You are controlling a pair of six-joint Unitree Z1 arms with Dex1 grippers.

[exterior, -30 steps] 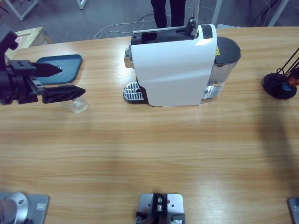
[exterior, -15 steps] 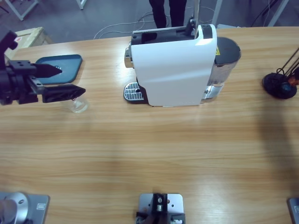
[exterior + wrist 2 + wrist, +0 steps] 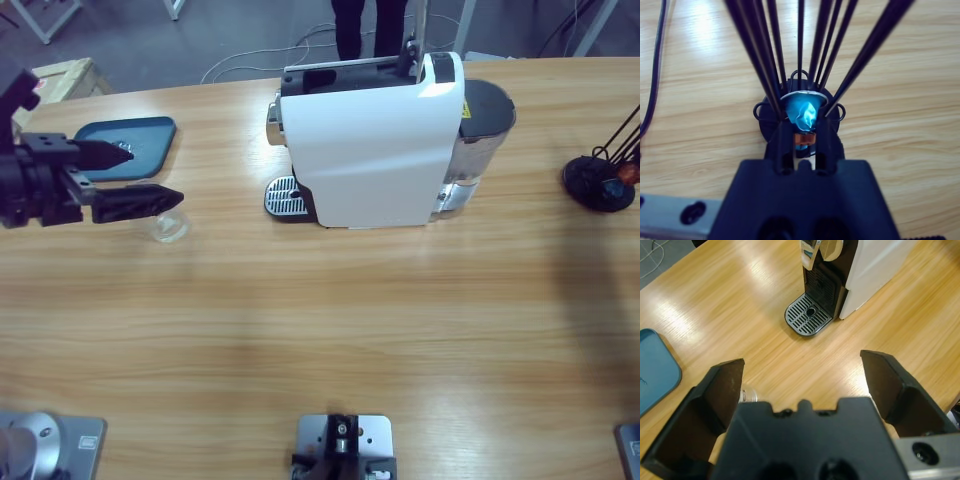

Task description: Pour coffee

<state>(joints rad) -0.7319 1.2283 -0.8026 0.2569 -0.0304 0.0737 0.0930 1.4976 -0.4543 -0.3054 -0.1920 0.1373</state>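
The coffee machine (image 3: 385, 140) stands on the wooden table (image 3: 330, 320), its long axis running across the table in the high view and its spout end facing the left gripper; the round drip grille (image 3: 285, 197) lies at that end, bare of any cup, presumably kept free to receive one. A clear glass cup (image 3: 168, 226) stands upright well apart from the machine on the spout side, just beside a blue tray (image 3: 128, 148). The left gripper (image 3: 145, 175) hovers over the cup with its jaws wide apart and nothing between them, probably lined up to take it. At the machine's far end, well apart, stands a black wire capsule rack (image 3: 600, 180). There the right gripper (image 3: 804, 131) has its jaws drawn close on a blue capsule (image 3: 803, 114) seated in the rack, likely for loading.
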